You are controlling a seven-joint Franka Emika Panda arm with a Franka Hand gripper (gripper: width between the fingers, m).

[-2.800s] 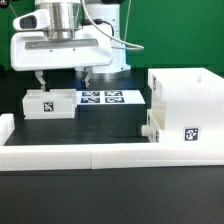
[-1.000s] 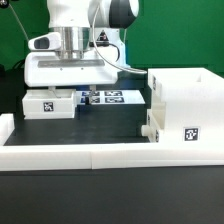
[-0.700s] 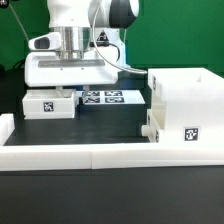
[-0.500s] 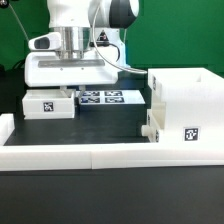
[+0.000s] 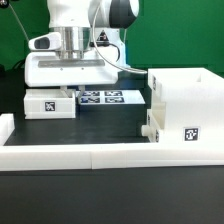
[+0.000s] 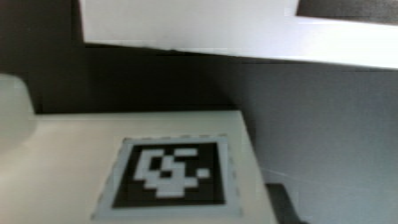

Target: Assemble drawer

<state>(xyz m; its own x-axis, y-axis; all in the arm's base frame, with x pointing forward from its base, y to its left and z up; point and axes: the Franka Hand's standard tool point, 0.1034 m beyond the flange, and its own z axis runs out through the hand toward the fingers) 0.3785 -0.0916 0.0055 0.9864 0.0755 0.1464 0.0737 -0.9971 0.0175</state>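
Note:
A shallow white drawer tray [image 5: 48, 104] with a square tag on its front face lies at the exterior view's left, behind the border wall. My gripper [image 5: 62, 93] is down on it. Its fingers reach to the tray's right end, and the right finger [image 5: 73, 93] rests against the tray's edge. The jaws look shut on that end of the tray. The wrist view shows the tray's tag [image 6: 169, 175] close up and blurred. The tall white drawer box [image 5: 186, 112] stands at the right, with a tag on its front face. A second tray is not clearly in view.
The marker board [image 5: 106, 97] lies flat behind the tray, towards the middle. The long low white border wall [image 5: 90, 152] runs along the front and turns up at the left end. A green backdrop stands behind the arm.
The gripper has come down from above onto the tray. In the last second its right finger closed in against the tray's right end. Since then nothing has moved.

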